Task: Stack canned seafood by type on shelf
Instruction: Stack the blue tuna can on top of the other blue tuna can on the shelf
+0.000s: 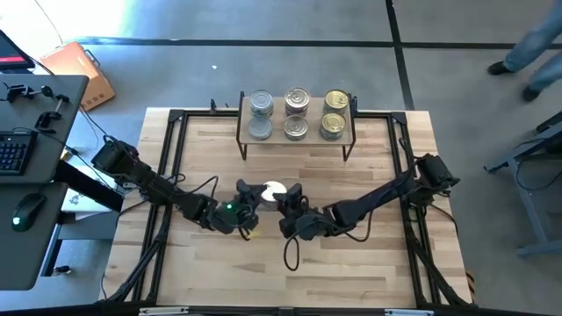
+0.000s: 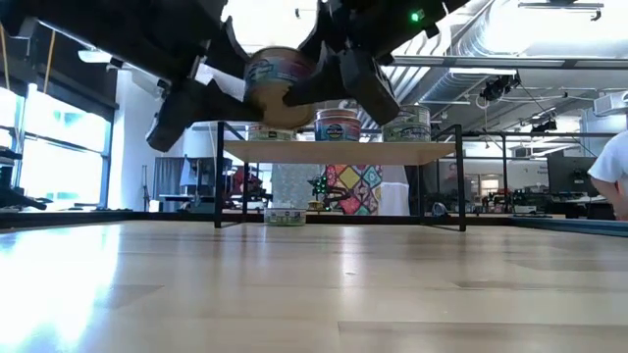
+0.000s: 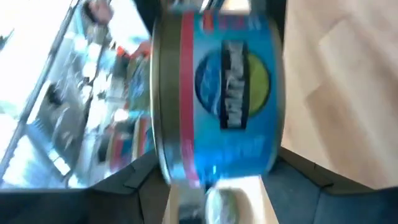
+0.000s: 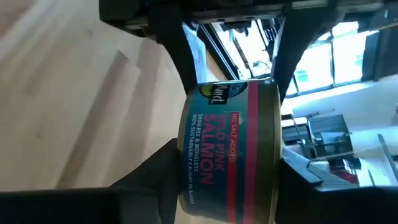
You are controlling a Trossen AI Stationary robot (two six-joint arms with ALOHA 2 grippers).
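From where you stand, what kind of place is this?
Probably a robotics lab or workshop in an open office: exposed ceiling ducts, a desk with keyboard and mouse beside the wooden table, and a small shelf of tins set up for practice.

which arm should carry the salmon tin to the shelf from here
Probably the right. Both claws meet at the short round blue-labelled salmon tin held above the table; the right claw brackets its sides, while the left claw appears to be letting go. The low light-wood shelf lies straight ahead.

Six tins [image 1: 297, 114] on the shelf [image 1: 295, 133], one tin [image 1: 271, 192] between both pincers.
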